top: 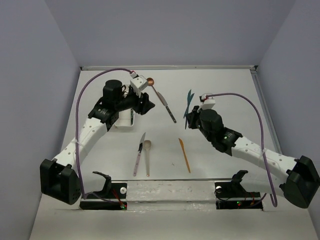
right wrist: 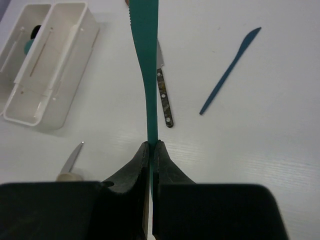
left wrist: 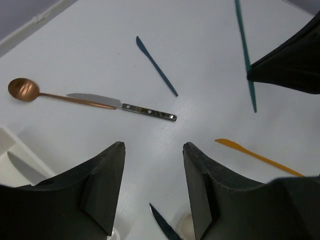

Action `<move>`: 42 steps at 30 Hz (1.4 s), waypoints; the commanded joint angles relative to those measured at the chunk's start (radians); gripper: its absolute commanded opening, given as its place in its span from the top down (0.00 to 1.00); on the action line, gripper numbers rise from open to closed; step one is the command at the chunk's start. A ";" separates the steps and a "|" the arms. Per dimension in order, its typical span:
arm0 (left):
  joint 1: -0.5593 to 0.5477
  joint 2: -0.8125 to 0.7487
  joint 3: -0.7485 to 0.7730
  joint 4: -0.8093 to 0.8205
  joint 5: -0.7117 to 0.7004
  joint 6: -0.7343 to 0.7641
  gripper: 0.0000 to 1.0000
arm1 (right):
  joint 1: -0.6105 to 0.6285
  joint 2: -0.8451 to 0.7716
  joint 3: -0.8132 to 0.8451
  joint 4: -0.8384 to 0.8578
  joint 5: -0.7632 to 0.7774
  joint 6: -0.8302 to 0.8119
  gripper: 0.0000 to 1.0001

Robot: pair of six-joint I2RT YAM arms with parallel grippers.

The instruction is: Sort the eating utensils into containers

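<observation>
My right gripper (right wrist: 151,145) is shut on a teal knife (right wrist: 146,75) and holds it above the table; both show in the top view, the gripper (top: 191,119) and the knife (top: 186,114). My left gripper (left wrist: 152,147) is open and empty, and in the top view (top: 147,105) it hovers beside the two white trays (right wrist: 75,55). A copper spoon (left wrist: 22,90) and a silver knife with a dark handle (left wrist: 120,105) lie ahead of it. A dark teal knife (left wrist: 156,65) lies beyond them. A knife (left wrist: 25,170) lies in one tray (left wrist: 7,137).
A pink-handled knife (top: 138,155), a beige spoon (top: 147,156) and an orange knife (top: 185,155) lie near the front of the table. The trays (top: 125,122) are mostly hidden under my left arm in the top view. Walls enclose the table on three sides.
</observation>
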 commanded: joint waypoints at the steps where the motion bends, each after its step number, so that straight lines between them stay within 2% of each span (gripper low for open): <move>1: -0.112 0.011 0.022 0.091 -0.096 -0.065 0.39 | 0.031 0.041 0.053 0.235 -0.050 -0.059 1.00; 5: -0.150 0.065 0.053 0.141 -0.079 -0.137 0.38 | 0.061 0.079 0.072 0.261 -0.070 -0.058 1.00; 11: -0.233 0.136 0.087 0.171 -0.103 -0.137 0.37 | 0.083 0.125 0.093 0.279 -0.065 -0.057 1.00; 18: -0.241 0.160 0.094 0.200 -0.068 -0.150 0.37 | 0.092 0.174 0.119 0.281 -0.079 -0.049 1.00; 29: -0.250 0.192 0.088 0.253 -0.091 -0.189 0.39 | 0.101 0.208 0.144 0.284 -0.102 -0.051 1.00; 39: -0.252 0.251 0.090 0.277 -0.102 -0.261 0.48 | 0.111 0.211 0.144 0.287 -0.107 -0.052 1.00; 42: -0.252 0.269 0.090 0.294 -0.088 -0.298 0.60 | 0.111 0.230 0.150 0.289 -0.110 -0.049 1.00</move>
